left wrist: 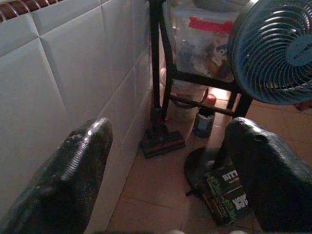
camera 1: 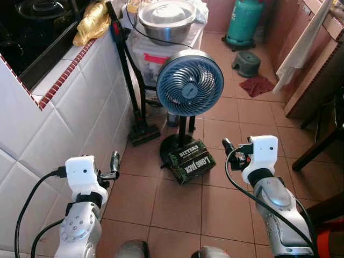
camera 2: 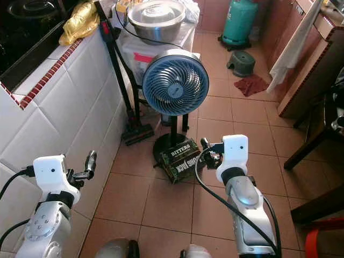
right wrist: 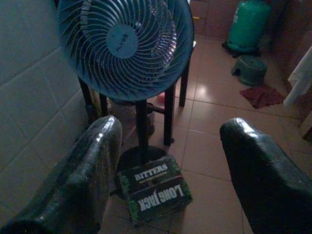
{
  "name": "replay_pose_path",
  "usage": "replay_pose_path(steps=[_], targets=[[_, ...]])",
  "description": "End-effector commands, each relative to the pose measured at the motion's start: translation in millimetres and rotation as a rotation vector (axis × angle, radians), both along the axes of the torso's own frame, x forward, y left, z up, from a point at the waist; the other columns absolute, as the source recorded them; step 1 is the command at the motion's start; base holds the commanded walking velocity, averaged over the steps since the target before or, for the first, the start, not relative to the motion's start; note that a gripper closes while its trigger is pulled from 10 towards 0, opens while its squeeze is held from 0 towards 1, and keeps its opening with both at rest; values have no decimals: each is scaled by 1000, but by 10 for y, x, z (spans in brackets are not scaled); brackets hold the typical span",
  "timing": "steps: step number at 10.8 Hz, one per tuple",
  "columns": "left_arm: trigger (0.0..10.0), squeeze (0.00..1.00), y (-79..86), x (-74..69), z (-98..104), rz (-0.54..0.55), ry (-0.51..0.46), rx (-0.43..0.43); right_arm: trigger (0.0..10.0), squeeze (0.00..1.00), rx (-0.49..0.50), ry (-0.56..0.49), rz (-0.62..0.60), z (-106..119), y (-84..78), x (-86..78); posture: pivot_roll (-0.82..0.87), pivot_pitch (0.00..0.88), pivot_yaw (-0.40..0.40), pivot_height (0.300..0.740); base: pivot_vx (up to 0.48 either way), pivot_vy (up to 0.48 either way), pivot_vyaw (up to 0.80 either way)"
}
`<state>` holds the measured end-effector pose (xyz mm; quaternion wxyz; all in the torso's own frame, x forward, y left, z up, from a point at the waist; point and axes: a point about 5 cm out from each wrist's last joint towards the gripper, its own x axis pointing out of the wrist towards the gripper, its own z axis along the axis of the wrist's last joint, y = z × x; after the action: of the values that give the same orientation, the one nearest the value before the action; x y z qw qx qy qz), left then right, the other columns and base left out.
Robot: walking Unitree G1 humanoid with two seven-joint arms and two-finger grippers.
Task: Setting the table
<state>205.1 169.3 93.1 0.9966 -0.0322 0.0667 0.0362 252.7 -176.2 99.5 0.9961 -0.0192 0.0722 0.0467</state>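
My left gripper [camera 1: 112, 168] is held up at the lower left, close to the white tiled counter wall [camera 1: 64, 107]. In the left wrist view its fingers [left wrist: 83, 161] stand wide apart with nothing between them. My right gripper [camera 1: 231, 151] is raised at the lower right, open and holding nothing, with a wide gap beside its fingers [right wrist: 92, 165]. It points toward a blue standing fan [camera 1: 189, 81] and a green "Bitters Long Jack" box [camera 1: 192, 161] lying at the fan's base. A large steel bowl [camera 1: 165, 19] sits on a stand behind the fan.
A stick vacuum [camera 1: 141, 131] leans by the tiled wall. A green gas cylinder [camera 1: 244, 21], a green stool [camera 1: 246, 63] and a red rag [camera 1: 257, 85] are on the tiled floor farther back. Dark wooden furniture legs [camera 1: 322, 145] and a hanging white cloth [camera 1: 301, 51] are on the right.
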Motion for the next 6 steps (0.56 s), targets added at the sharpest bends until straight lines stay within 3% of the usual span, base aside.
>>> replay_pose_path(steps=[1,6], targets=[[10000,0,11,-10,1,-9,7,13,10000,0,6,-8,-13,22,-14,-6,-22,58,37,740,0,0,0],[10000,0,11,-10,1,-9,7,13,10000,0,6,-8,-13,22,-14,-6,-22,58,37,740,0,0,0]])
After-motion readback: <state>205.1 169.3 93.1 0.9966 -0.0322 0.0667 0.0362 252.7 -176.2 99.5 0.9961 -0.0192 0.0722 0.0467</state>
